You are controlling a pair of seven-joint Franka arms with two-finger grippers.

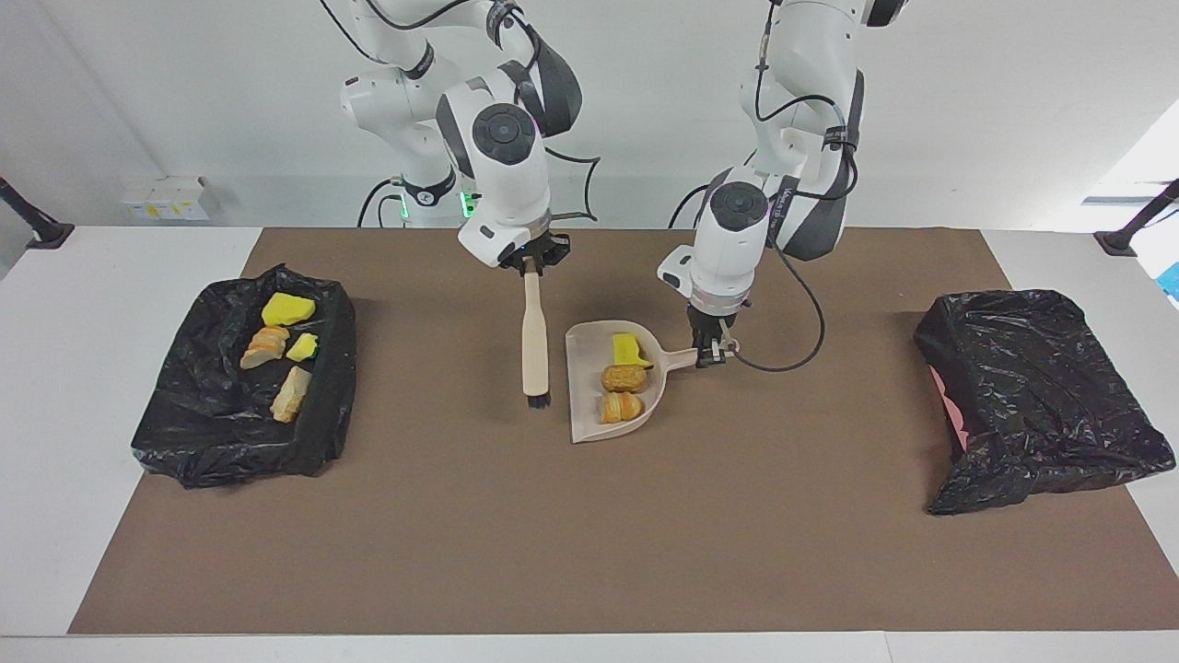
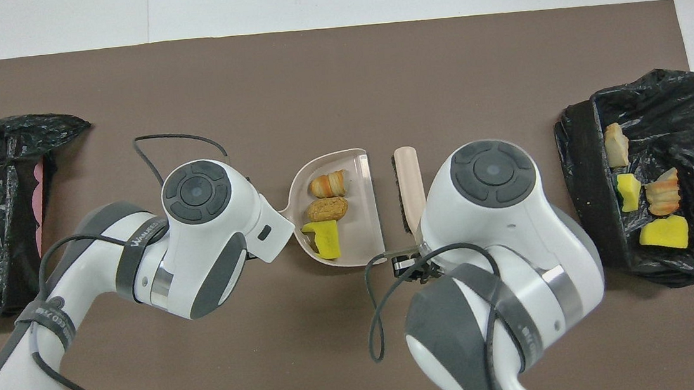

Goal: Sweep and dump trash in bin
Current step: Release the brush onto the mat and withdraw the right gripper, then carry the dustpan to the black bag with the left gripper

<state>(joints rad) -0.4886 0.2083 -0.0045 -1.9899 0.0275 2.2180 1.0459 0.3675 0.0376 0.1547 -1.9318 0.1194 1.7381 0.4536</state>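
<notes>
Three pieces of trash lie in the beige dustpan [image 1: 589, 387] at the middle of the brown mat [image 1: 589, 534]: a yellow sponge chunk [image 1: 627, 347] nearest the handle, a round brown lump [image 1: 624, 378] in the middle, and a striped golden pastry piece [image 1: 623, 407] nearest the pan's open lip. In the overhead view they run from six o'clock up to twelve o'clock inside the pan. All three sit fully within its walls, close to one another.

The other four pieces, two yellow chunks and two bread-like lumps [image 1: 276, 354], lie in the black-lined bin [image 1: 184, 433] at the right arm's end of the table, at about three o'clock from the pan in the overhead view.

The left gripper [image 1: 707, 354] is pinched on the end of the dustpan's handle, and the pan rests flat on the mat.

Just beside the pan's open side, apart from it, the brush [image 1: 532, 336] is held roughly level with its black bristles down, over the mat. The right gripper [image 1: 532, 265] is clamped on the end of its beige handle.

A second black bag [image 1: 1041, 396] lies crumpled at the left arm's end of the table, at nine o'clock in the overhead view, well apart from everything else.
</notes>
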